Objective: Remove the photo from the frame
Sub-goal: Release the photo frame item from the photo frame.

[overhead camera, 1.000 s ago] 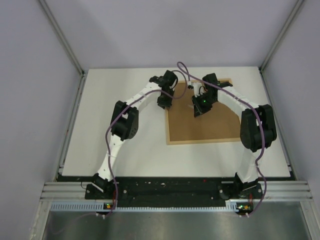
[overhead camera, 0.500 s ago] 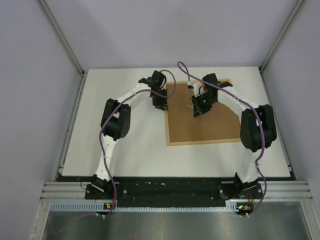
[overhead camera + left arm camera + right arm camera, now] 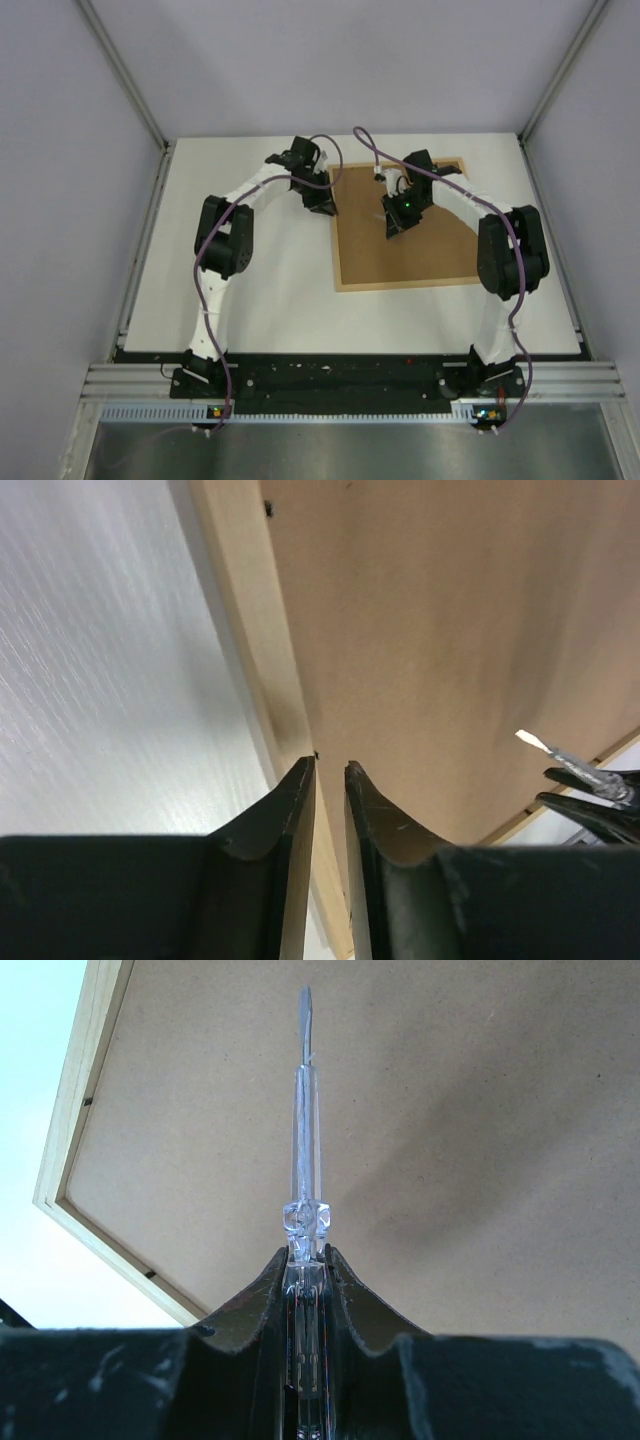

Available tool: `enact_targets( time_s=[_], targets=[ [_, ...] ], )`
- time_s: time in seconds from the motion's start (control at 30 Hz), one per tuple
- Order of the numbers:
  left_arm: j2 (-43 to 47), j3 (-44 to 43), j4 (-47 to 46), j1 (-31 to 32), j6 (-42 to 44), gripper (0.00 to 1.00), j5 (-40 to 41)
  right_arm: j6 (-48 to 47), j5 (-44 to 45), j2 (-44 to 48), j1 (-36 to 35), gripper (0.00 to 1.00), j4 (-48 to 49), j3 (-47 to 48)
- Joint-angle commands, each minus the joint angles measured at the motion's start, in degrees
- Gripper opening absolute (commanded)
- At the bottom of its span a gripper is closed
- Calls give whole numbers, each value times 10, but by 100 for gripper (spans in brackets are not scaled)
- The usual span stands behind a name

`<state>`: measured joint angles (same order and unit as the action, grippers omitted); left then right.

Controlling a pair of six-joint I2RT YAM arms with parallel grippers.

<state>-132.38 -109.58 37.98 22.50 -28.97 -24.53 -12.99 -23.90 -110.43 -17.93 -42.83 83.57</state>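
While the frame (image 3: 405, 262) lies face down on the bench (image 3: 250, 270), photo hidden underneath, the left claw (image 3: 330, 768), nearly closed and empty, hovers at its 9 o'clock edge. The right claw (image 3: 305, 1256) grips a screwdriver (image 3: 304, 1110) aimed toward 9 o'clock.

The frame (image 3: 420, 255) lies brown back up, so its front is hidden against the table (image 3: 250, 290), and in the top view the right arm (image 3: 505, 250) covers much of its right edge. In the left wrist view the frame runs off the top and right of the picture. The slit between the left gripper (image 3: 330, 768) fingers is clear enough to tell that they pinch nothing. In the right wrist view the clear screwdriver (image 3: 303, 1110) handle sinks out of sight between the right gripper (image 3: 303, 1252) fingers, and the little black marks on the frame's rim are too small to make out.
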Motion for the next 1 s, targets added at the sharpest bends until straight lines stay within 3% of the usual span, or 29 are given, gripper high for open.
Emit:
enact_targets(
  time_s=[0.0, 0.1, 0.2, 0.53, 0.63, 0.73, 0.83, 0.97],
  targets=[
    [5, -70, 18, 4, 19, 30, 40, 3, -6, -7, 0, 0, 13, 12],
    [-1, -78, 21, 4, 25, 47, 60, 2, 0, -11, 1, 0, 12, 26],
    [-15, -88, 22, 4, 40, 55, 84, 3, 10, -22, -1, 0, 10, 50],
    [-70, -131, 21, 3, 77, 54, 118, -6, 18, -33, 1, 0, -5, 104],
    [-76, -130, 32, 9, 88, 47, 132, -8, 17, -32, 1, 0, -3, 95],
    [-79, -123, 36, 11, 95, 25, 128, -10, 15, -32, 1, 0, -4, 98],
    [-76, -117, 40, 18, 106, 13, 114, -11, 11, -38, 0, 0, -7, 116],
    [-70, -106, 51, 39, 131, 9, 108, -36, 6, -79, 1, 0, -44, 184]
  ],
)
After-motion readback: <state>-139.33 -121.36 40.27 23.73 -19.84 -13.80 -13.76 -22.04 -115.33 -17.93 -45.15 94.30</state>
